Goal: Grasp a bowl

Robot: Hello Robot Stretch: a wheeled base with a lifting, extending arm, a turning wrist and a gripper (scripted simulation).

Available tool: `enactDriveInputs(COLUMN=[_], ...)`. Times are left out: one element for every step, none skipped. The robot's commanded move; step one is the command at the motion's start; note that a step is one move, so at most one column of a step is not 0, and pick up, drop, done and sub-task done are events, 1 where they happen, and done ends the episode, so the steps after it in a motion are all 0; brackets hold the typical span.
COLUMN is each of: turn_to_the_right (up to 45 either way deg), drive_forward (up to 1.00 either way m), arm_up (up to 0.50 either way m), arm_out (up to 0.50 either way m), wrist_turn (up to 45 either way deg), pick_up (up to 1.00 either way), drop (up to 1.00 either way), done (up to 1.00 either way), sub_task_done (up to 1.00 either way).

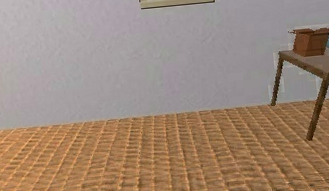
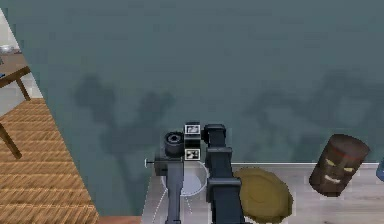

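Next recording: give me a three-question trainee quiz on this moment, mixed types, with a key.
1. True or false: the brown box sits on the wooden floor.
2. What stands toward the arm side view's right on the light tabletop? A) a dark carved figure B) a red kettle C) a green plant
3. Short answer: can one tell whether the end effector holds anything?
Key: 1 false, it sits on the wooden table. 2 A. 3 No: a pale round thing lies on the tabletop at it.
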Motion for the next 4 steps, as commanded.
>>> enactDriveInputs(turn_to_the_right=[0.0,0.0,0.0,0.0], drive_forward=[0.0,0.0,0.0,0.0], arm_up=[0.0,0.0,0.0,0.0], arm_out=[0.0,0.0,0.0,0.0], wrist_turn=[45.0,45.0,45.0,36.0], pick_up=[0.0,0.0,0.0,0.0], drop=[0.0,0.0,0.0,0.0], done=[0.0,0.0,0.0,0.0], sub_task_done=[0.0,0.0,0.0,0.0])
